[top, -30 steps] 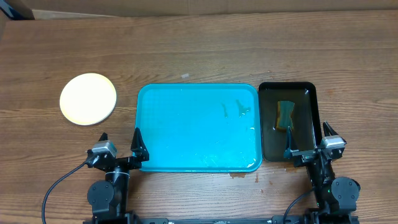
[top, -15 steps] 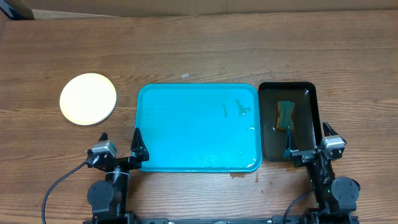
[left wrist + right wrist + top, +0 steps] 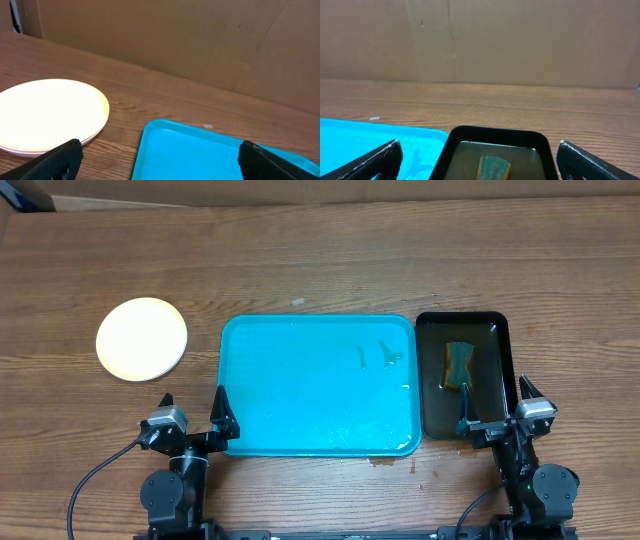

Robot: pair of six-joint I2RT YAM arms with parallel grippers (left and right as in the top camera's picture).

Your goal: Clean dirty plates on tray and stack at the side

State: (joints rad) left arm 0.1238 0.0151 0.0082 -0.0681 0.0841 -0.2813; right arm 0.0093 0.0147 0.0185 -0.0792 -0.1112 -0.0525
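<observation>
**Nothing moved in the last second; plates already stacked off the tray**

No change is seen over the last second in the overhead view: both arms are parked at the lower edge of the frame, exactly as before, and nothing on the table has shifted.

The plates [image 3: 142, 339] are found at the middle left of the overhead frame, on the bare table [image 3: 320, 260], well apart from the tray [image 3: 290, 395]. A pale yellow plate is seen on top; in the left wrist view a second rim shows beneath it, so a stack is indicated, though the count cannot be confirmed.

No plate is left on the tray, which fills the centre. Only a wet sheen and a few small dark smears [image 3: 385, 352] remain, toward its upper right. The sponge [image 3: 458, 364] lies in the black tray [image 3: 497, 370], just beside the tray at centre right.

The fingers of the left gripper [image 3: 193, 408] are spread wide and hold nothing, at the tray's lower left corner. The fingers of the right gripper [image 3: 494, 408] are likewise spread wide and empty, at the black tray's lower end.

From the stillness and this layout, the task is judged to be complete or nearly so.
</observation>
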